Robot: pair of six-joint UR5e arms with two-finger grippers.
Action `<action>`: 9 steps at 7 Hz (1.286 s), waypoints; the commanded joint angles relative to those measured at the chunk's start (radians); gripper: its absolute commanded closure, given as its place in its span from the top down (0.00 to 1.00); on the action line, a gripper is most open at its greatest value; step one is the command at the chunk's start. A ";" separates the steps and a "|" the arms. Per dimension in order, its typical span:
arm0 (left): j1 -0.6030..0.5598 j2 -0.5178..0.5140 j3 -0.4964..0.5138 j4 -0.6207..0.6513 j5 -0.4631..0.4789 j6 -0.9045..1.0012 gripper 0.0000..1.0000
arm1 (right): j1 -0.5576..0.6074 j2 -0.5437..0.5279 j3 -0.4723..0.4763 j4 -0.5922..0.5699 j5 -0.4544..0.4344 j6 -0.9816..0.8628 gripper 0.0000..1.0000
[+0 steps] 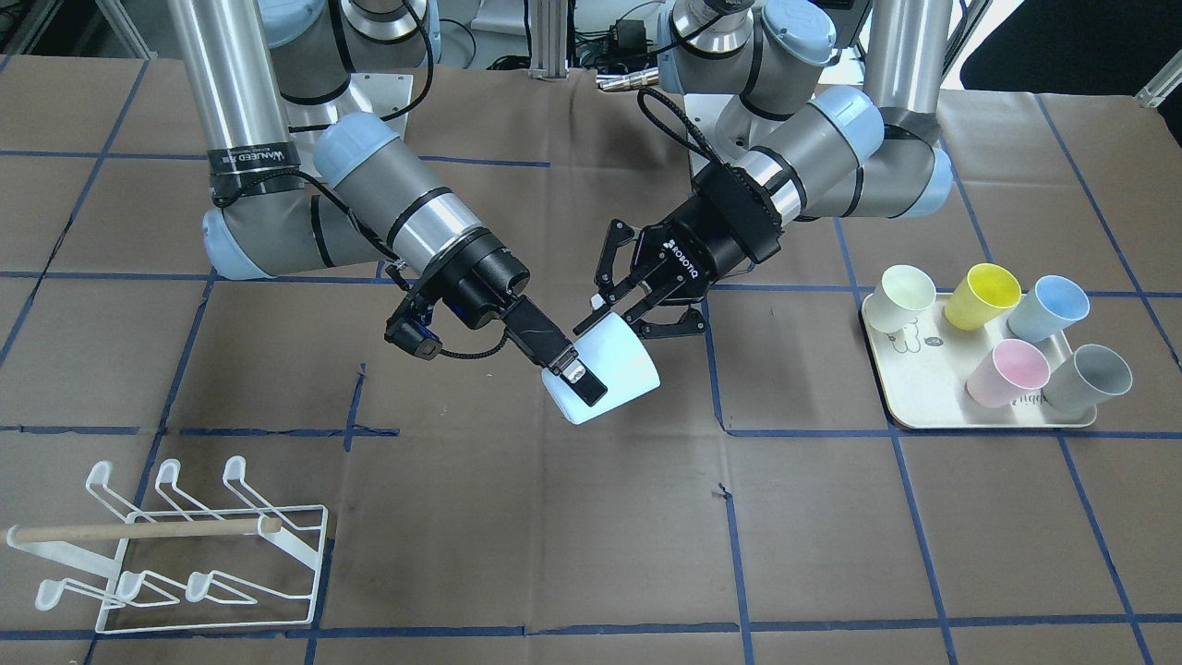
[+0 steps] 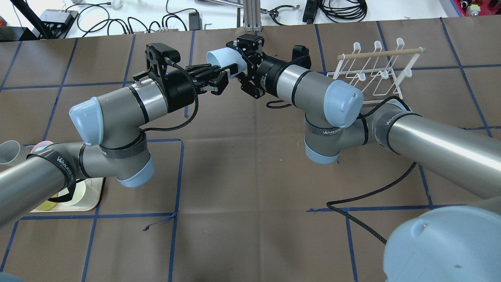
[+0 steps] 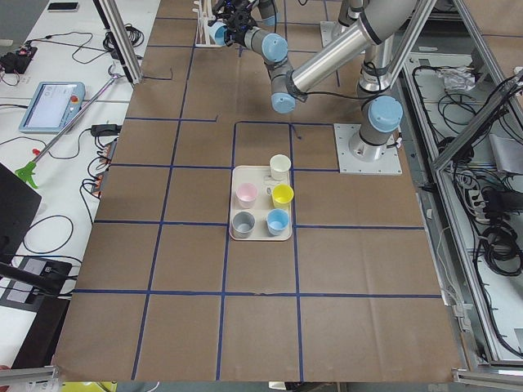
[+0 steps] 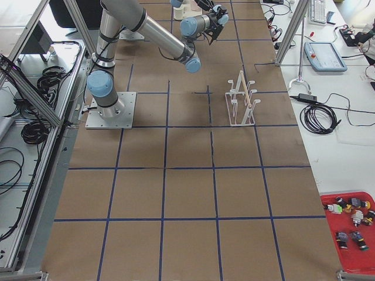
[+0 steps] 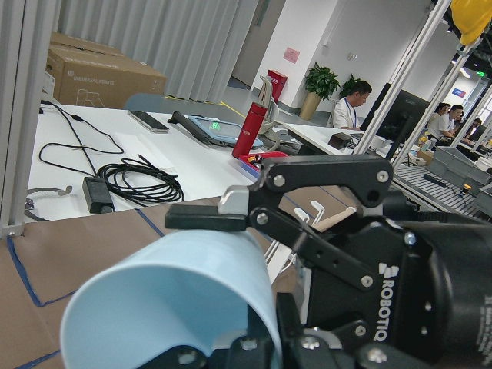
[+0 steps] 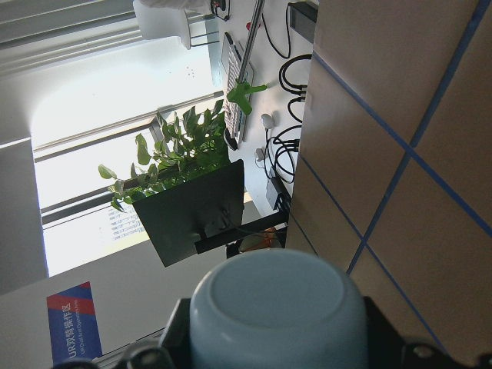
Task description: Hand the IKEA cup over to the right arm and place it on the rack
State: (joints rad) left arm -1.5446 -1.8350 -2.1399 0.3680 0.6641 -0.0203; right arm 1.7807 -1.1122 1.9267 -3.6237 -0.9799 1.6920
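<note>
A pale blue cup (image 1: 614,365) hangs on its side above the table's middle, between both grippers. My left gripper (image 1: 621,325), the ROBOTIQ one, pinches the wall at its wide end. In the left wrist view one finger pad (image 5: 207,219) lies on top of the cup (image 5: 177,292). My right gripper (image 1: 574,377), with slim flat fingers, grips the base end. The right wrist view shows the cup's base (image 6: 277,307) between those fingers. The overhead view shows the cup (image 2: 220,58) too. The white wire rack (image 1: 185,545) with its wooden dowel stands on the table, far from both grippers.
A cream tray (image 1: 910,406) holds several coloured cups on my left side. The rack also shows in the overhead view (image 2: 375,70). A black cable (image 2: 372,196) trails over the table near the right arm's base.
</note>
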 commanded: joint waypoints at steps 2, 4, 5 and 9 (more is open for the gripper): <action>0.000 0.011 0.000 0.000 0.006 -0.003 0.95 | -0.003 0.000 0.000 0.000 0.004 0.000 0.47; 0.018 0.036 -0.027 -0.001 0.008 -0.004 0.95 | -0.026 -0.001 -0.009 0.004 0.007 -0.002 0.46; 0.033 0.065 -0.060 -0.001 0.009 -0.006 0.95 | -0.050 -0.003 -0.035 0.005 0.007 -0.012 0.41; 0.246 0.180 -0.152 -0.015 0.008 -0.004 0.95 | -0.191 -0.005 -0.054 0.034 -0.019 -0.630 0.25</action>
State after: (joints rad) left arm -1.3552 -1.6754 -2.2749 0.3567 0.6716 -0.0246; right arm 1.6272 -1.1155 1.8743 -3.6061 -0.9892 1.3283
